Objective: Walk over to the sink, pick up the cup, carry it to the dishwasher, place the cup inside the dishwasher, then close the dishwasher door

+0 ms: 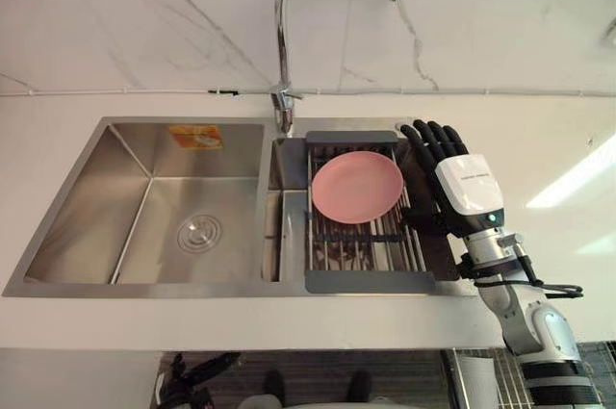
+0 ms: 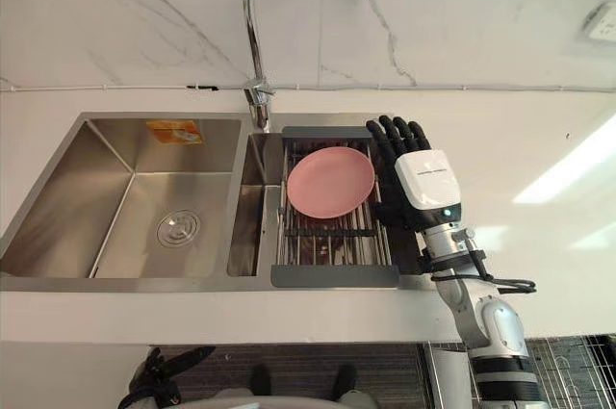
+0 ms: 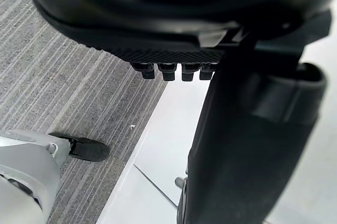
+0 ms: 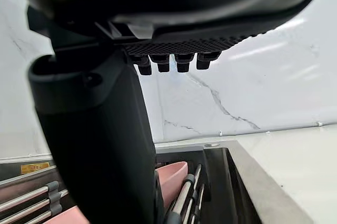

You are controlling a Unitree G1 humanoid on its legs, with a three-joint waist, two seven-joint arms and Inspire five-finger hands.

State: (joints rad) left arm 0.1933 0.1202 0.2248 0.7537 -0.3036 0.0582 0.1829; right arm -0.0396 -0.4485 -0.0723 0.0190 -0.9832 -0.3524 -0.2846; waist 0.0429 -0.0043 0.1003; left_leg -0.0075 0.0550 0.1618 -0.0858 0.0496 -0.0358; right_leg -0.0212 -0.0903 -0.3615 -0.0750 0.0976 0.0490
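A double-basin steel sink (image 1: 58, 207) is set into a white counter (image 1: 539, 140), and everything else is placed from it. A curved tap (image 1: 282, 43) is mounted at the sink's back rim, between the two basins. A round drain (image 1: 199, 233) is seen in the floor of the sink's left basin, and an orange sticker (image 1: 194, 137) is stuck on that basin's back wall. A dark-framed wire rack (image 1: 366, 281) is laid across the sink's right basin, and a pink plate (image 1: 357, 186) is rested on the rack's bars, toward the tap side.

The right hand (image 1: 452, 178) is held over the sink's right edge, just beside the plate, with its fingers straight and nothing grasped; whether the plate is touched cannot be told. The left hand (image 3: 158, 29) is held low, below the sink's front edge, over grey striped carpet (image 3: 63, 76), with its fingers relaxed and nothing held.
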